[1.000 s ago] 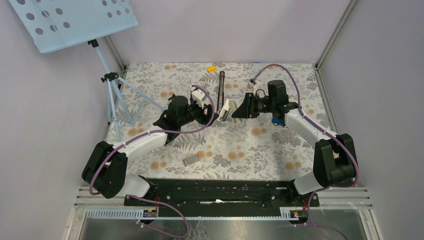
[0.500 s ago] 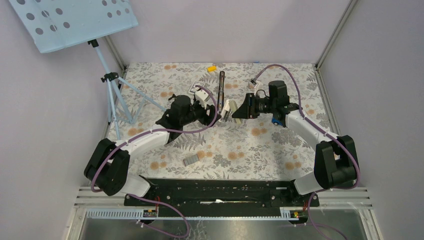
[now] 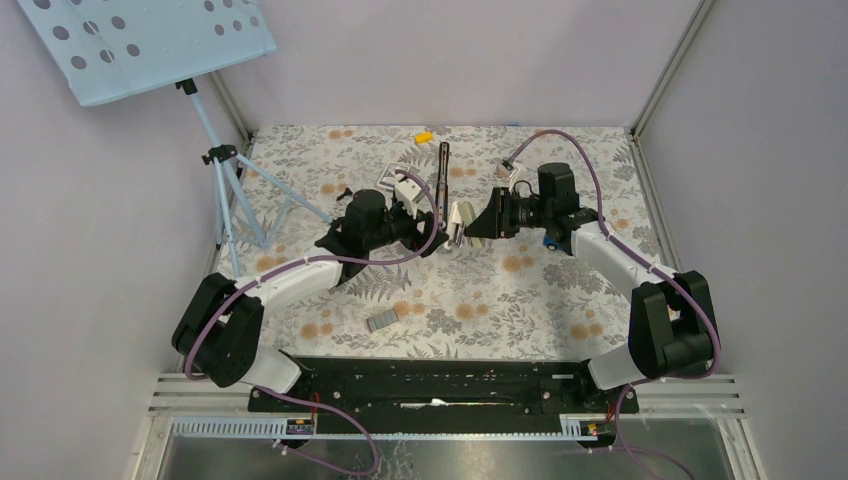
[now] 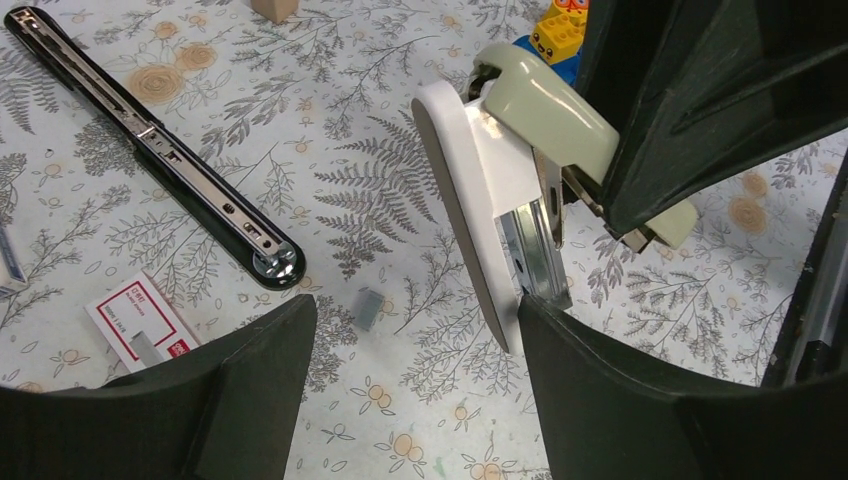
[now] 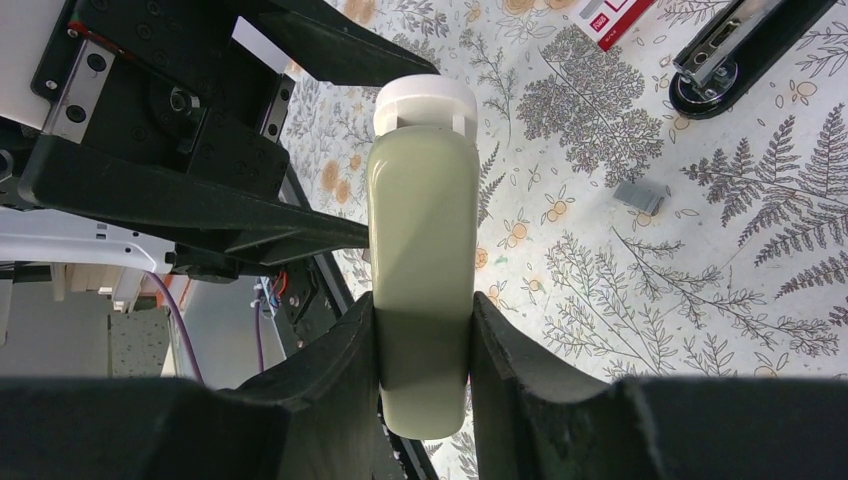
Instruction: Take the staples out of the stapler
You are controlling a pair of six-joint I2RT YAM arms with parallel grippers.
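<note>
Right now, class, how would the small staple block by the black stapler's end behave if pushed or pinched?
The staple block looks tiny and flat, so it would likely slide, not roll. Lying so low, it is probably hard to pinch. Joined staples may snap apart.

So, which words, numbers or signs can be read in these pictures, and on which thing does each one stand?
No text can be quoted with certainty.
On the red and white box: printed lines on the label, too small and blurred to read.
On the yellow toy brick: a drawn smiling face, no words.
On the green and white stapler, held in the right claw: no text visible.
</note>
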